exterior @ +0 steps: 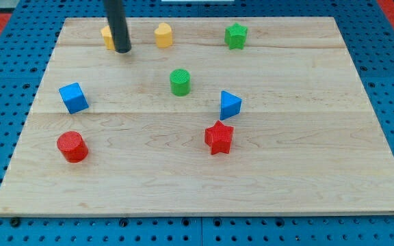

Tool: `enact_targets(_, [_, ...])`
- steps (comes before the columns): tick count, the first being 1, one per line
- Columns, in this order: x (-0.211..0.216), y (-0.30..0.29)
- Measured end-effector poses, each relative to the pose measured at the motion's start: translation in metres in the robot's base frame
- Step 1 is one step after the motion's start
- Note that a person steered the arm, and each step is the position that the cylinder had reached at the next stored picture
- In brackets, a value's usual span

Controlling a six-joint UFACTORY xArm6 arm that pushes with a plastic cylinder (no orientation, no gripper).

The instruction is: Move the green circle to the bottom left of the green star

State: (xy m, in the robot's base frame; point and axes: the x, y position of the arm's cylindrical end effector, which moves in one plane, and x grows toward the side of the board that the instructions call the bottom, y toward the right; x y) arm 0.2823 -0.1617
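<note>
The green circle (180,81) stands near the board's middle, a little toward the view's top. The green star (236,35) sits near the top edge, up and to the right of the circle, well apart from it. My tip (122,50) rests on the board at the upper left, far left of the star and up-left of the circle. It touches or partly hides a yellow block (107,37) just behind it.
A second yellow block (163,34) sits at the top centre. A blue cube (73,98) and a red cylinder (72,147) are at the left. A blue triangle (230,104) and a red star (219,137) lie right of centre. The wooden board (320,171) ends at blue pegboard.
</note>
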Motion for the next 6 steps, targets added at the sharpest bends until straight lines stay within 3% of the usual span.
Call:
enact_targets(1, [-0.004, -0.007])
enact_targets(3, [0.118, 0.052])
enact_targets(4, [0.115, 0.141])
enact_targets(5, [0.06, 0.171])
enact_targets(6, [0.052, 0.187])
